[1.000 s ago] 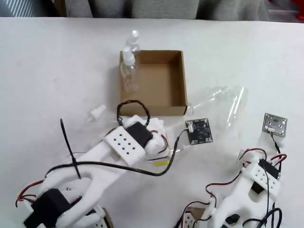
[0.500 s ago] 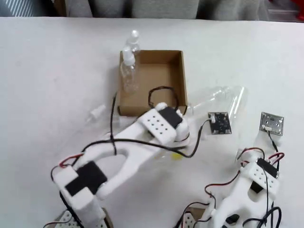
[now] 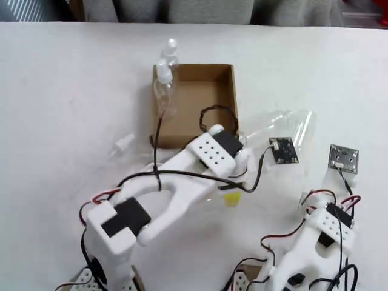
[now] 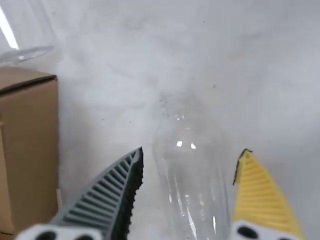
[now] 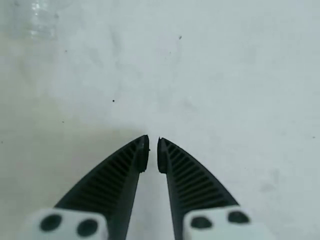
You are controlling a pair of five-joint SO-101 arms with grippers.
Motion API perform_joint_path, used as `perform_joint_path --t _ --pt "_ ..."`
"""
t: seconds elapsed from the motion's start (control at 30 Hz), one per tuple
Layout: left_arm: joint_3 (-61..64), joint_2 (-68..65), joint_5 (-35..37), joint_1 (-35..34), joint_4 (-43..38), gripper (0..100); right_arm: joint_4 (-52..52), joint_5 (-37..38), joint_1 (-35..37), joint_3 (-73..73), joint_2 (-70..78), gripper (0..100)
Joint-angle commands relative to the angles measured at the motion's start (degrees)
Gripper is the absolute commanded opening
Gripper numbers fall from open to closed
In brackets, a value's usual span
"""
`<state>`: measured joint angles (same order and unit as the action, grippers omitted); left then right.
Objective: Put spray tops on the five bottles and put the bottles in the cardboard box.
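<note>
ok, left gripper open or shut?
Open: the left gripper has its grey and yellow fingers well apart, a clear bottle between them.

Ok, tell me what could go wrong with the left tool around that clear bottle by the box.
1. The clear bottle lies on its side between the fingers of the open left tool. It is round and slick, so it may roll or squirt out as they close.
2. The cardboard box sits close beside the grey finger. A sideways shift during the grasp or lift might knock it.
</note>
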<state>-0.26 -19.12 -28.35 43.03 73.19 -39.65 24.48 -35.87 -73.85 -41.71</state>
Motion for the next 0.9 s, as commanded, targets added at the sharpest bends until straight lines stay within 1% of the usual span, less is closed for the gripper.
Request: perform_joint_path --t 0.0,0.1,0.2,0.27,0.4,0.7,0.87 --pt "-2.55 0.4 1.14 -2.33 0.26 30 3.12 1.41 0.48 -0.79 -1.36 1.8" --pt "-2.55 0.4 1.14 -4.0 0.18 30 3.12 1.41 0.48 -0.79 -1.36 1.8" --pt "-1.93 0.31 1.23 -4.26 -0.53 30 3.12 1.41 0.48 -0.79 -1.36 1.8" --pt "-0.44 0.31 1.32 -4.26 -2.55 30 3.21 1.23 0.48 -0.79 -1.36 1.8" --pt "2.2 0.31 4.4 -4.26 -6.42 31 3.21 1.23 0.48 -0.79 -1.36 1.8" --pt "3.34 0.22 4.66 -4.79 -6.77 31 3.3 1.32 0.4 -0.79 -1.36 1.8" --pt "3.25 -2.77 4.75 -4.88 -7.03 31 3.3 1.41 0.4 -0.79 -1.36 1.8"
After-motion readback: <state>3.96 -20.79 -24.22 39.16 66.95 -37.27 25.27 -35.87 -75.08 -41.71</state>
